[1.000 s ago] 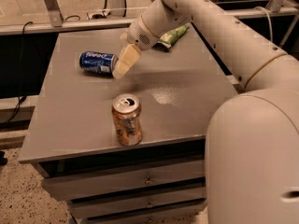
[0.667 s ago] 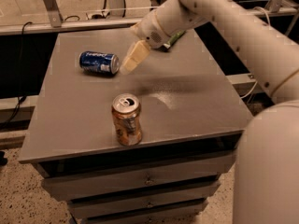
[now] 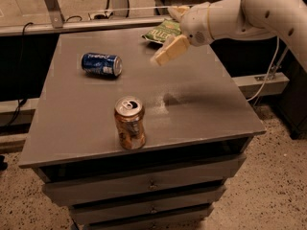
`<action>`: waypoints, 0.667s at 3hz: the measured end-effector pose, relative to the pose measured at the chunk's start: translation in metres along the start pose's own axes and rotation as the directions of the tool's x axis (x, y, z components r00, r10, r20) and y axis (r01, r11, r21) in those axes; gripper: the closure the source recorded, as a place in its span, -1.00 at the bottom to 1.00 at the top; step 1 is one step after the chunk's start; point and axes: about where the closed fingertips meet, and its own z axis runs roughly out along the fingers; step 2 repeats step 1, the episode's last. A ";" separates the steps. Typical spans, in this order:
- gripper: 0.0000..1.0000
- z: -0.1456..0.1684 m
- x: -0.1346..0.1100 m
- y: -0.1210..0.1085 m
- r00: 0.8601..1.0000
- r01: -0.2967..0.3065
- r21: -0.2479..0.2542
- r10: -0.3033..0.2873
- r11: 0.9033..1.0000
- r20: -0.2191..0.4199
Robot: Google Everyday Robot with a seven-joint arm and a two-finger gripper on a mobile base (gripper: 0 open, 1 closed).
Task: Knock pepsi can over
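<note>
The dark-blue pepsi can (image 3: 101,64) lies on its side at the back left of the grey table (image 3: 206,104), silver top to the right. My gripper (image 3: 165,53) hangs in the air above the table's back middle, to the right of the pepsi can and well apart from it, holding nothing. An orange-gold can (image 3: 129,122) stands upright near the table's front edge.
A green snack bag (image 3: 163,32) lies at the table's back edge, partly behind my gripper. My white arm (image 3: 249,13) reaches in from the upper right. The table has drawers (image 3: 148,181) below. Cables and a metal frame (image 3: 53,6) stand behind.
My gripper has pulled away to the right and up, away from the pepsi can. The pepsi can stays lying on its side; the orange-gold can has not moved.
</note>
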 end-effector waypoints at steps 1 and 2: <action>-1.00 0.002 -0.001 0.001 1.000 0.000 -0.004 0.000 1.000 0.001; -1.00 0.002 -0.001 0.001 1.000 0.000 -0.004 0.000 1.000 0.001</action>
